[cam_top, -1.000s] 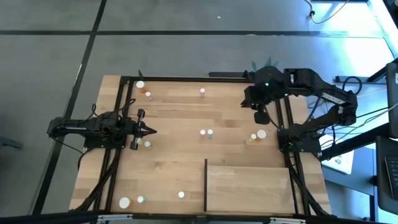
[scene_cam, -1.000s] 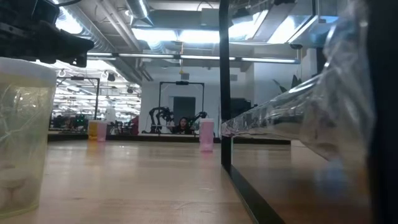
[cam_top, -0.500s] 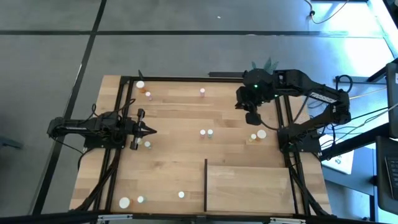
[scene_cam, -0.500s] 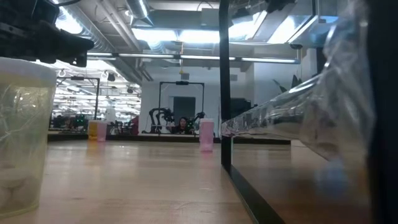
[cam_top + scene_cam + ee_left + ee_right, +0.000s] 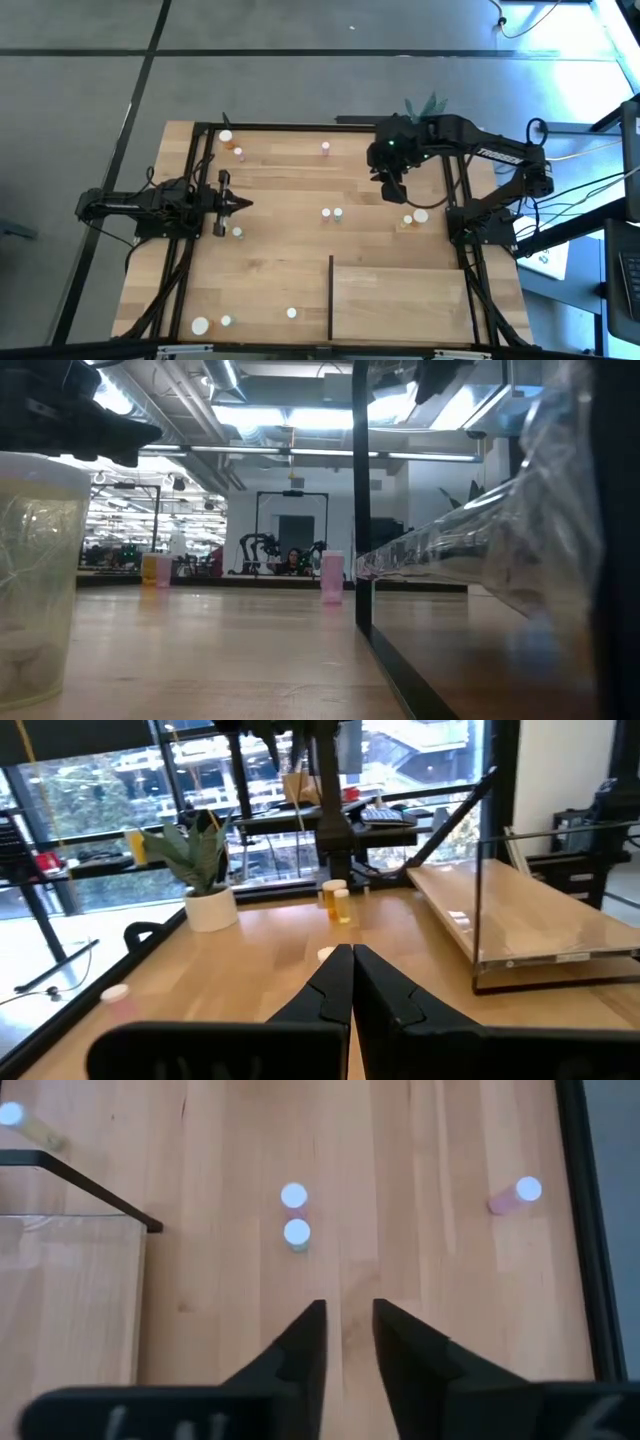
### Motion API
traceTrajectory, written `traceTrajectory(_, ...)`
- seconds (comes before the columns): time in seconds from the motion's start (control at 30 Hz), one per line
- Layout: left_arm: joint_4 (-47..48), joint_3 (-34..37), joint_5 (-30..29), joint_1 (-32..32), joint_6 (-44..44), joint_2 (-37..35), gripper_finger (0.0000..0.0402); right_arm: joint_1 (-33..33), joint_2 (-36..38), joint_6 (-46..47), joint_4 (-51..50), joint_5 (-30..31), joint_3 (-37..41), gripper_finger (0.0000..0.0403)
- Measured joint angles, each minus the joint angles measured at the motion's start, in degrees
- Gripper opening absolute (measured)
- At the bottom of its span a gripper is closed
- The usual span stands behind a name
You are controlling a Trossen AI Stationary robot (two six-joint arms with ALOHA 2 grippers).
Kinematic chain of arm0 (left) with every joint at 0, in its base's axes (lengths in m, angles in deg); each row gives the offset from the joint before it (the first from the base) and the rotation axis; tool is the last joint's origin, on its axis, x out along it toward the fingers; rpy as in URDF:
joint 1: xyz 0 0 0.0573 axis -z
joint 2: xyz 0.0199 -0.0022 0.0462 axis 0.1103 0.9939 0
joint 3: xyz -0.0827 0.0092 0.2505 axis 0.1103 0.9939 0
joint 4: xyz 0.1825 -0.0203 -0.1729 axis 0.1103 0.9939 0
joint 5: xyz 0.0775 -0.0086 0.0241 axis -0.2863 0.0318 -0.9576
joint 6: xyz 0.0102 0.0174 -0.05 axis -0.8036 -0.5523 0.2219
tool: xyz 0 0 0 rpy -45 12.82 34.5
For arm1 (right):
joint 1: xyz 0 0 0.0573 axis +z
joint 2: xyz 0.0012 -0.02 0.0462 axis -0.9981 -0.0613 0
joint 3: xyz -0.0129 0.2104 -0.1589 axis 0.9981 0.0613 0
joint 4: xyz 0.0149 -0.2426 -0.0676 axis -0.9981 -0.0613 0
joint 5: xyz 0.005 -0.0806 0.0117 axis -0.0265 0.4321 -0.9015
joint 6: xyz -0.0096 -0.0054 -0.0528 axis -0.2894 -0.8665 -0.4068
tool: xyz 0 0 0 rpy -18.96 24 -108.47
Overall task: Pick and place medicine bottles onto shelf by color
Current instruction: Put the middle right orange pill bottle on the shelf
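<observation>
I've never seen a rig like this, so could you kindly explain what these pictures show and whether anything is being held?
Two robot arms work at a wooden table. One picture looks straight down, one sits at table height, and one comes from each wrist. The left gripper waits at the left side; the right gripper hangs above the far right part. The left has its jaws shut, the right has its jaws partly open, and both hold nothing. Small white-capped bottles are scattered about. The shelf, at the near right, has nothing on it yet.

Light plank table (image 5: 290,260), small white-capped medicine bottles (image 5: 331,214) scattered on it; wooden shelf (image 5: 400,303) at one corner
</observation>
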Motion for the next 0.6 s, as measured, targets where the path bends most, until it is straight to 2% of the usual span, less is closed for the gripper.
traceTrajectory(0.27,4.22,-0.51,-0.84,0.00,0.77,0.18,0.0000,0.00,-1.70,-6.02,-0.89,-0.55,0.00,0.0184)
traceTrajectory(0.43,10.18,-4.44,-2.17,0.00,2.98,2.57,0.0000,-0.02,-1.56,-5.35,-4.57,-0.66,0.02,0.0194)
traceTrajectory(0.6,12.21,-9.23,-2.86,0.02,3.06,7.92,0.0000,0.43,0.44,-3.87,-5.25,-4.54,0.13,0.0191)
